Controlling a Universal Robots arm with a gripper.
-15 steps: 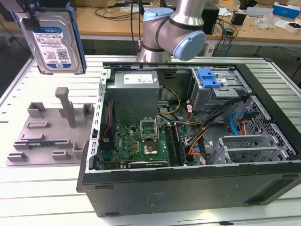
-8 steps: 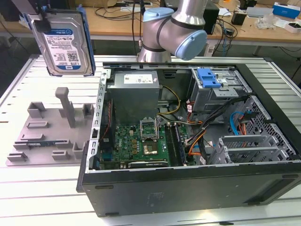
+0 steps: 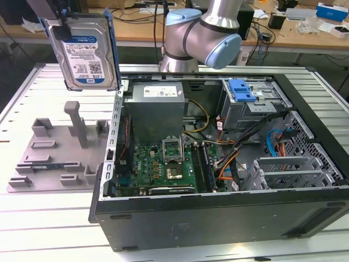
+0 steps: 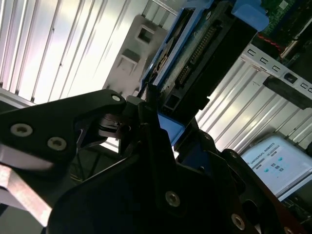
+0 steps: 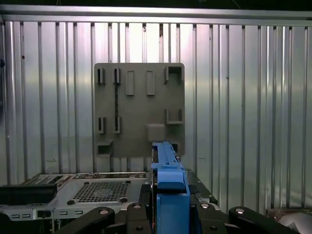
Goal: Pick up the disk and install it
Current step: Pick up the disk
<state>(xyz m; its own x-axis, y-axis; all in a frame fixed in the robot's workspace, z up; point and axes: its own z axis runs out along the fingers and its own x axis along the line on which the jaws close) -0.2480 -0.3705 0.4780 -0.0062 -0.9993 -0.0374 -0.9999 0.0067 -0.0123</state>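
The disk (image 3: pixel 84 52), a silver drive with a white-and-blue label and a blue frame, hangs upright in the air at the exterior view's upper left. It is well above the grey fixture plate (image 3: pixel 49 158) and beside the open computer case (image 3: pixel 218 218). My gripper (image 3: pixel 61 19) is shut on its upper end. In the second wrist view the black fingers (image 4: pixel 146 126) clamp the disk (image 4: pixel 204 53) by its connector end. The first wrist view has the disk's blue edge (image 5: pixel 168 180) rising out of the gripper (image 5: pixel 168 214), over the fixture plate (image 5: pixel 139 112).
Inside the case lie a motherboard (image 3: pixel 163 164), a grey power-supply box (image 3: pixel 158 109), and a drive cage with a blue clip (image 3: pixel 241 90). The arm's joints (image 3: pixel 202 33) stand behind the case. The slatted metal table (image 3: pixel 54 218) runs all around. Cluttered benches line the back.
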